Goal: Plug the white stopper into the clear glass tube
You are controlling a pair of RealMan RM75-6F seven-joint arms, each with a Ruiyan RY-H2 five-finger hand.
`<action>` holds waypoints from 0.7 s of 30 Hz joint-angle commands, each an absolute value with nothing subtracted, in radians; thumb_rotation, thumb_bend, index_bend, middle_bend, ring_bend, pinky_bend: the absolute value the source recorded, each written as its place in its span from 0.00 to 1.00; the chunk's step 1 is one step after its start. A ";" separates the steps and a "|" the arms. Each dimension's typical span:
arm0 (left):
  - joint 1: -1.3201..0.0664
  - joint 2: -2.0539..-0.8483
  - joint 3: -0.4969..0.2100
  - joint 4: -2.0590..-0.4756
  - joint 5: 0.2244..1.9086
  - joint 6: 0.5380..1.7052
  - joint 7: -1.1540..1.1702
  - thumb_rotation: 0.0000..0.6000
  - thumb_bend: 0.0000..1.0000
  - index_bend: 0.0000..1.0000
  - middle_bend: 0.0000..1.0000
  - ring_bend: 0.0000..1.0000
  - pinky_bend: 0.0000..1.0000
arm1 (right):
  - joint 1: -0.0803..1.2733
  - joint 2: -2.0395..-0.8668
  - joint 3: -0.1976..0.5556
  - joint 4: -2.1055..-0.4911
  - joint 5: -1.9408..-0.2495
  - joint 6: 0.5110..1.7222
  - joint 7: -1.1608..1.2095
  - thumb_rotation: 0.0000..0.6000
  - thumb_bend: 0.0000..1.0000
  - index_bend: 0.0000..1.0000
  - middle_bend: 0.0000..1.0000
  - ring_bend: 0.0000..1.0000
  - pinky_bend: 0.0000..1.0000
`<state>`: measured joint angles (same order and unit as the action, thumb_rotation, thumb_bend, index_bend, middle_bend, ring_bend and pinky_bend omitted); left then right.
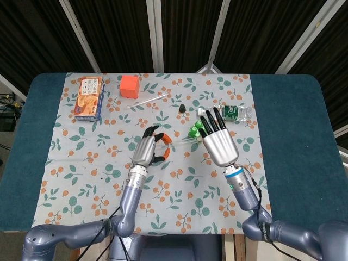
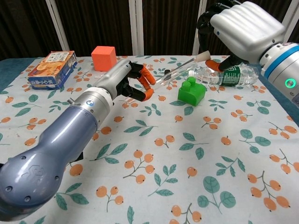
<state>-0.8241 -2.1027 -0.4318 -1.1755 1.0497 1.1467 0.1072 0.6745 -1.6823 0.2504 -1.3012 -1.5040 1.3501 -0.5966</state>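
The glass tube [image 2: 175, 71] is held above the table, pinched at its near end between the orange-tipped fingers [image 2: 145, 73] of the left hand [image 2: 122, 81], and it slants up toward the right hand [image 2: 243, 28]. The white stopper [image 2: 203, 57] is pinched between the thumb and a finger of the right hand; the other fingers are seen spread in the head view. The stopper sits at the open far end of the tube; whether it has entered the mouth cannot be told.

The following risks are judged from this position:

- Misalignment. If the stopper is pushed off-axis, the rim may be struck and the tube levered out of the light pinch.
- Slippage. The tube is smooth and gripped at one end only, so an axial push may slide it back through the fingers.
- Breakage. Excess side load may crack the glass.
- Dropping. A released tube would fall near the green block [image 2: 191, 90] and the plastic bottle [image 2: 231, 75] and could roll.
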 commanded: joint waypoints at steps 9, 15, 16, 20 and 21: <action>-0.823 -2.114 -0.439 -1.182 1.043 1.149 0.116 1.00 0.82 0.53 0.57 0.09 0.00 | 0.672 -1.686 0.247 -1.299 -1.498 1.352 -0.592 1.00 0.39 0.63 0.26 0.14 0.09; -0.826 -2.120 -0.446 -1.180 1.042 1.148 0.119 1.00 0.82 0.53 0.57 0.09 0.00 | 0.673 -1.688 0.246 -1.299 -1.498 1.353 -0.588 1.00 0.40 0.63 0.26 0.14 0.09; -0.826 -2.121 -0.446 -1.179 1.042 1.148 0.120 1.00 0.82 0.53 0.57 0.09 0.00 | 0.673 -1.688 0.246 -1.299 -1.498 1.353 -0.587 1.00 0.40 0.63 0.26 0.14 0.09; -0.827 -2.125 -0.449 -1.179 1.040 1.147 0.121 1.00 0.82 0.53 0.57 0.09 0.00 | 0.673 -1.690 0.243 -1.298 -1.499 1.353 -0.587 1.00 0.40 0.63 0.26 0.14 0.09; -0.827 -2.125 -0.450 -1.179 1.039 1.147 0.122 1.00 0.82 0.53 0.57 0.09 0.00 | 0.673 -1.690 0.241 -1.297 -1.500 1.354 -0.587 1.00 0.39 0.63 0.26 0.14 0.09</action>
